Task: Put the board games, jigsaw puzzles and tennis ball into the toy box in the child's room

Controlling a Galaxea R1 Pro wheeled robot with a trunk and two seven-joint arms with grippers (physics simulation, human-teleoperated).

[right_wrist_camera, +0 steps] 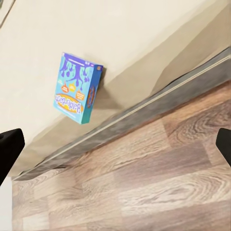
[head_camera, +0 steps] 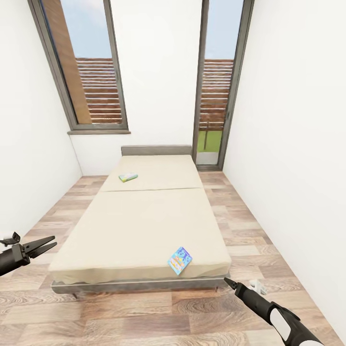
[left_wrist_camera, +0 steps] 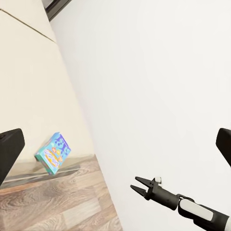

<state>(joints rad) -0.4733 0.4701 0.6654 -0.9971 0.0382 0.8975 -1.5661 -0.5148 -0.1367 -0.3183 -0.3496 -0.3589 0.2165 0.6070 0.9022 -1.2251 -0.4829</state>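
Two board games lie on the cream bed point(head_camera: 144, 216), a blue one point(head_camera: 180, 260) with "Balderdash" lettering at its near right edge, another point(head_camera: 128, 177) far left, while the left gripper point(head_camera: 45, 244) and right gripper point(head_camera: 228, 281) hover spread, empty.

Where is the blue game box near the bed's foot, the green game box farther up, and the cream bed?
Blue flat game box point(head_camera: 180, 260), head view, middle of its lid.
Green-edged flat game box point(head_camera: 128, 177), head view, its top face.
Cream-covered bed point(head_camera: 144, 221), head view, bare cover.
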